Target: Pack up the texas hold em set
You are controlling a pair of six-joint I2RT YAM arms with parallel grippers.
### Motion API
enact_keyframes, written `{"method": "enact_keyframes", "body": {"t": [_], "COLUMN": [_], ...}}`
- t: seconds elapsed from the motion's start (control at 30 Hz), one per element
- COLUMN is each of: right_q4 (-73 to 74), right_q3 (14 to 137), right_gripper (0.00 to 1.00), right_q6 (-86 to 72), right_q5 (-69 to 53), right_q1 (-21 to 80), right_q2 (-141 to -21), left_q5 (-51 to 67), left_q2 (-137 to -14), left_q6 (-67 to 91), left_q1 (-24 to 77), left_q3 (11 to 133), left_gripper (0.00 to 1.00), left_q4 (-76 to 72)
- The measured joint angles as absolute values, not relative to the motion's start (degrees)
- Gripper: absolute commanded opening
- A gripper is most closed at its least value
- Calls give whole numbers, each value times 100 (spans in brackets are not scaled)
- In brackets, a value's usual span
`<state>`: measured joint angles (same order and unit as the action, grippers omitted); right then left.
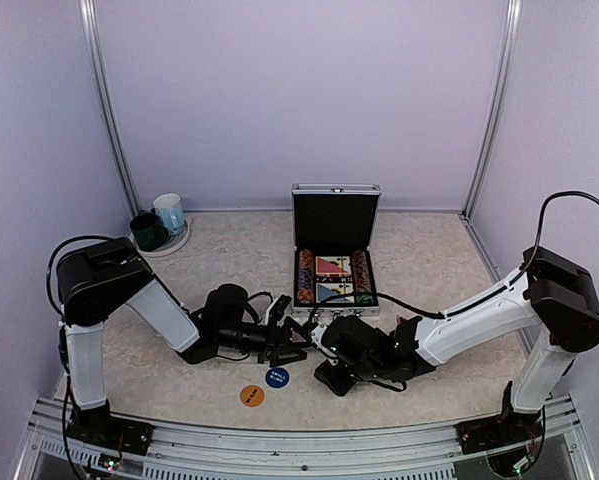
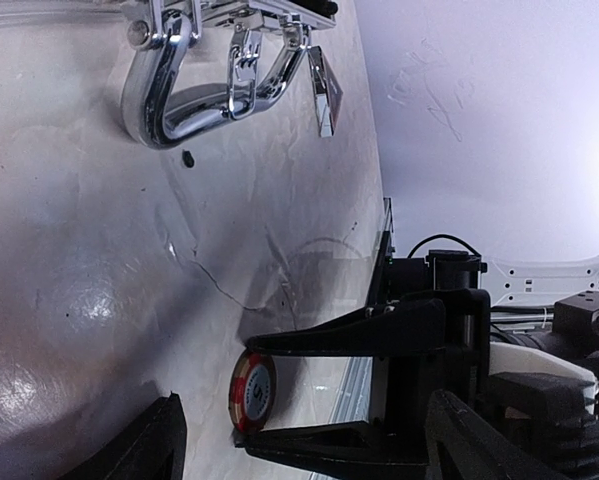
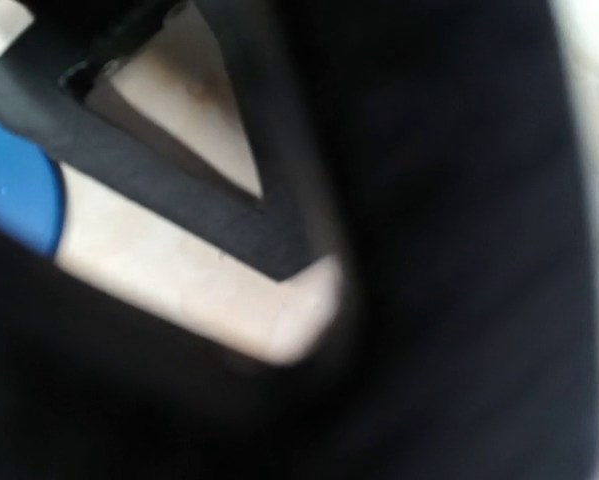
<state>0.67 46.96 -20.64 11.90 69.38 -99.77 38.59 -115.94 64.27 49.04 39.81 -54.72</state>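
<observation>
The table [image 1: 429, 260] carries the open case [image 1: 335, 250], upright lid at the back, chips [image 1: 304, 277] and cards [image 1: 334, 266] inside. In front of the case, both arms meet. The left gripper [image 1: 289, 340] is spread wide, holding nothing. The right gripper [image 2: 264, 390] is opening around a red chip [image 2: 252, 390]. Near the grippers, further from the case, lie the blue button [image 1: 277, 377] and orange button [image 1: 252, 396].

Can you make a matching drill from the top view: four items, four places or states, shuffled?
Items:
1. case
2. mugs
3. orange button
4. blue button

Places or states:
A. far left, on a plate
B. nearest the front rail
C. lid up, chips inside
D. just below the grippers

Pairs: 1-C, 2-A, 3-B, 4-D
</observation>
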Motion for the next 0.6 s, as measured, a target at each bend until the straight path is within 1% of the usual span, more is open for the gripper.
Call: {"method": "enact_keyframes", "body": {"t": [0.03,0.1,0.27,0.47,0.53,0.6], "right_q4": [82,167,362,349,342,333], "right_q3": [4703,4733,4792,4770,4768,4766], "right_gripper": [57,62,62,55,50,43], "right_q6": [-2069,-2071,-2082,-2145,-2174,-2189], "right_q5": [1190,1188,1194,1170,1166,1166], "right_q1": [6938,6943,6960,6965,6967,6969], "right_q2": [-9977,-9974,-9957,-9953,-9953,-9953], "left_q5": [3857,3857,3854,3852,3848,3833], "left_q2": [-11592,-11587,-11581,-11574,-11568,-11557], "left_q6": [6425,6425,6418,6405,6403,6403], "left_q1": [4904,4904,4897,4895,4895,4895], "left_q3": [3981,3981,3981,3981,3981,3981], "left_gripper": [82,82,82,82,82,82], "left_q4": [-5465,-5452,-5439,-5419,-5406,-5380]}}
